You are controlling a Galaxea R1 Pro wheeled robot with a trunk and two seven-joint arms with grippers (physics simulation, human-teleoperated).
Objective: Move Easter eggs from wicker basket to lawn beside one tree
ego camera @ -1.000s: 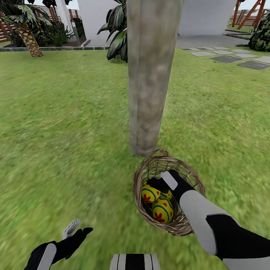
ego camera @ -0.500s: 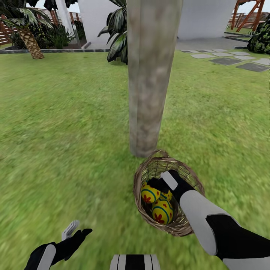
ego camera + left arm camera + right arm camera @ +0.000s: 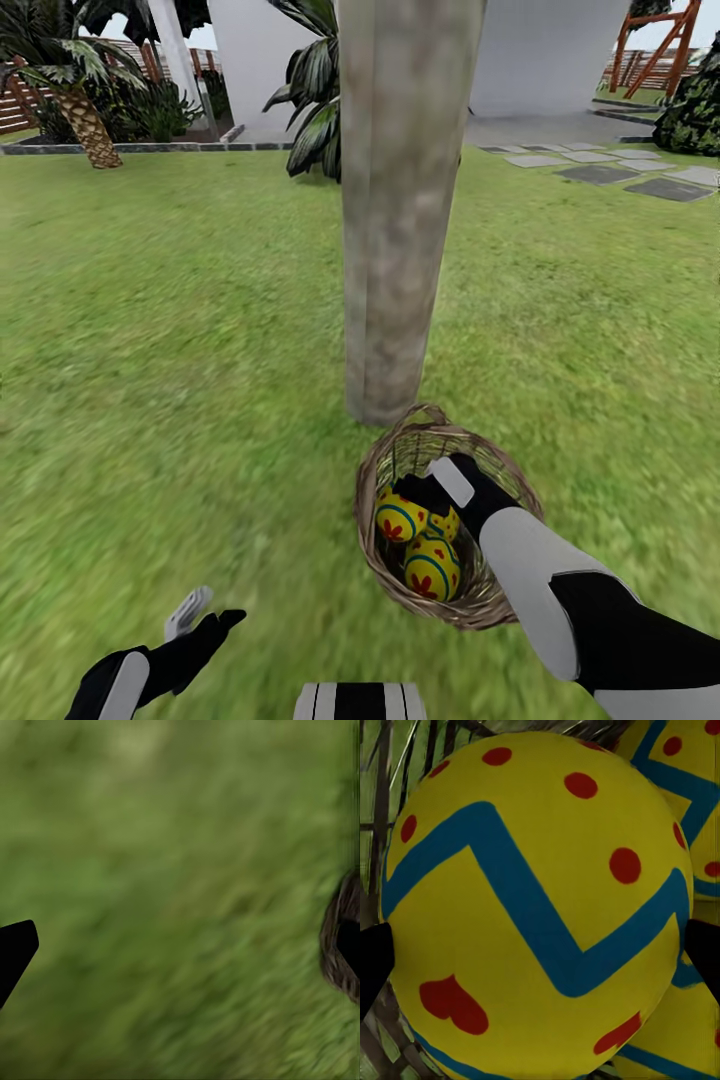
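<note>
**Eggs in the basket at the foot of the tree**

Green lawn (image 3: 180,330) spreads around us in the head view, and on it, just in front of the tree (image 3: 400,200), sits the wicker basket (image 3: 385,560), its far rim almost touching the base of the trunk. Inside it we see the Easter eggs (image 3: 430,565) packed together: two plainly, and a bit of a third between them. Our right gripper (image 3: 425,492) reaches down into the basket from the near side and sits on the upper egg (image 3: 400,517). In the right wrist view that egg (image 3: 536,907) lies very close between the two dark fingertips (image 3: 373,964), one at each flank, with other eggs (image 3: 690,795) behind and below it and the woven wall (image 3: 382,795) beyond. The tips look to be at the shell, but we cannot tell whether they press on it.

Our left gripper (image 3: 200,615) hangs low over bare grass, well apart from the basket, fingers spread and holding nothing. The left wrist view shows blurred grass (image 3: 172,900), two dark fingertips (image 3: 13,952) and a piece of the basket rim (image 3: 341,941).

Farther off, beyond the lawn's far edge, we see a palm (image 3: 75,100), a broad-leaved plant (image 3: 315,100), white walls (image 3: 545,50) and grey paving stones (image 3: 625,175).
</note>
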